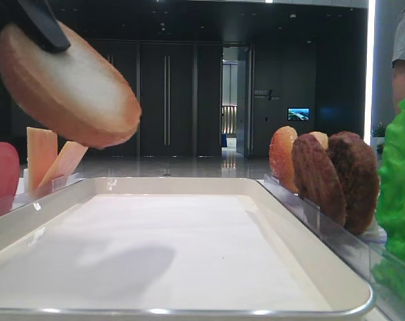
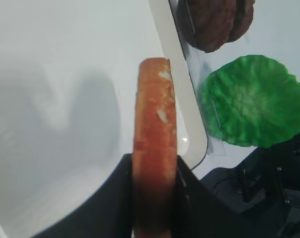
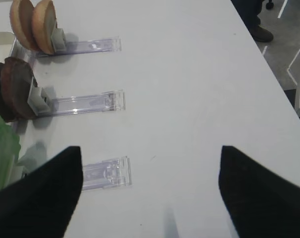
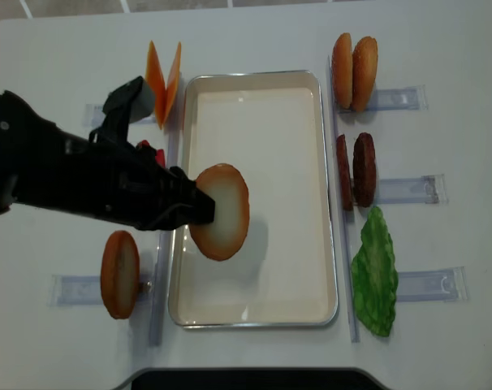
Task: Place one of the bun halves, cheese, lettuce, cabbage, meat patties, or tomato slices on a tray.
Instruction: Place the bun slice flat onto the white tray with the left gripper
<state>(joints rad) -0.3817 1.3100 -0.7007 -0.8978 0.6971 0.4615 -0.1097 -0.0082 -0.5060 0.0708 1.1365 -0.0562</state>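
Observation:
My left gripper (image 4: pixel 199 207) is shut on a bun half (image 4: pixel 222 213), held tilted in the air over the left half of the cream tray (image 4: pixel 331 203). Seen low across the tray, the bun half (image 1: pixel 69 87) hangs high above the paper liner, pale face up. In the left wrist view its golden edge (image 2: pixel 154 124) stands between my black fingers (image 2: pixel 115 208), with the tray rim (image 2: pixel 184 114) below. My right gripper (image 3: pixel 150 193) is open and holds nothing, over bare table beside clear holders. Cabbage is in view.
Right of the tray stand two bun halves (image 4: pixel 353 71), meat patties (image 4: pixel 356 169) and lettuce (image 4: pixel 374 272) on clear holders (image 4: pixel 408 188). On the left are cheese (image 4: pixel 163 81), a tomato slice (image 1: pixel 1 174) partly behind my arm, and another bun half (image 4: pixel 120 274).

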